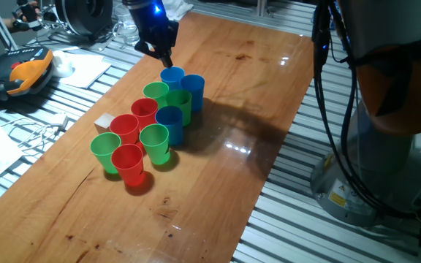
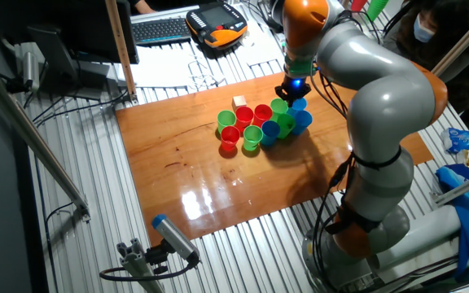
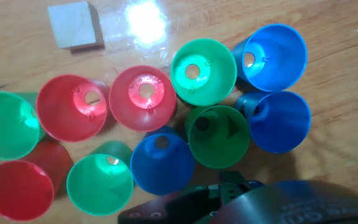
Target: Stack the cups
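Wooden table (image 1: 218, 183): ten cups (image 1: 156, 120).

A small pale wooden cube (image 3: 74, 25) sits on the wooden tabletop (image 1: 269, 95), off to one side of the hand (image 1: 165, 58). Farther beyond, an orange pendant (image 1: 28, 73) lies among papers.

A wooden table (image 1: 269, 80) bears clustered upright cups (image 1: 154, 139); a pale cube (image 1: 104, 122) beside them
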